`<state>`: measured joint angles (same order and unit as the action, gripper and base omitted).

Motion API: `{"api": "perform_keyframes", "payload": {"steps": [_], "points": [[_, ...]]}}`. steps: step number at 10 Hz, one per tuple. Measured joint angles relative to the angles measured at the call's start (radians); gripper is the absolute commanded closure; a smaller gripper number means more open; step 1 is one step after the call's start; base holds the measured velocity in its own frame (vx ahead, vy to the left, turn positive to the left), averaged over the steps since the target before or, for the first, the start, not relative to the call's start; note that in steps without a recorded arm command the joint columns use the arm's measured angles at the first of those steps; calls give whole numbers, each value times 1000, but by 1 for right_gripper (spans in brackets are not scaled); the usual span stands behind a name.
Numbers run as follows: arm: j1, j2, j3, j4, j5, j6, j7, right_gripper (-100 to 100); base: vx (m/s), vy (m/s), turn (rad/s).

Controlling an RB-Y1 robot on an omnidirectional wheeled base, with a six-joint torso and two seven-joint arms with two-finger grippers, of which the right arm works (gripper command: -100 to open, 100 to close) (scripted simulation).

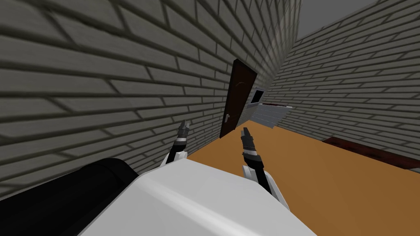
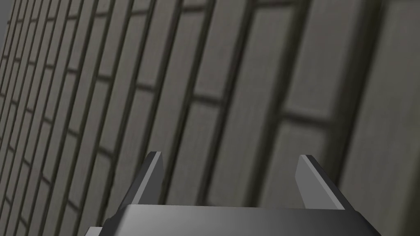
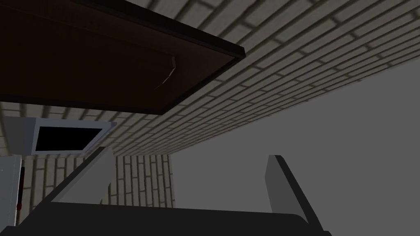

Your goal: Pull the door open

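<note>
The door [image 1: 238, 98] is dark brown w/ a black edge. It sits in the grey brick wall [image 1: 102, 82], a bit right of the middle of the head pic. It looks shut, flat w/ the wall. Its small pale handle [image 1: 227, 119] is on the door's left side, low down.

The right gripper [image 1: 245, 131] is in the middle of the head pic, just under the door's bottom end, pointing up at it. It isn't touching the door. In the right wrist pic the right gripper [image 3: 190, 155] has its 2 fingers [image 3: 279, 184] spread wide w/ nothing between them. The door [image 3: 102, 61] is out past the fingers, well apart from them. Near it is a white frame [image 3: 24, 135] around a black area.

The left gripper [image 1: 184, 123] is left of middle in the head pic, close by the brick wall. In the left wrist pic its fingers [image 2: 316, 180] are spread wide too, w/ nothing in them.

The floor [image 1: 328, 180] is orange, at the lower right. A white slatted thing [image 1: 268, 114] is right of the door, low by the wall.
</note>
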<state>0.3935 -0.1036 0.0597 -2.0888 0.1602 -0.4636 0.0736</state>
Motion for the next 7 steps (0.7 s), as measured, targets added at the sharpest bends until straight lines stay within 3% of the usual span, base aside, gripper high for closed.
{"api": "perform_keyframes", "payload": {"steps": [7], "points": [[-84, -33, 7, 157, 46, -41, 70, -100, 93, -54, 32]]}}
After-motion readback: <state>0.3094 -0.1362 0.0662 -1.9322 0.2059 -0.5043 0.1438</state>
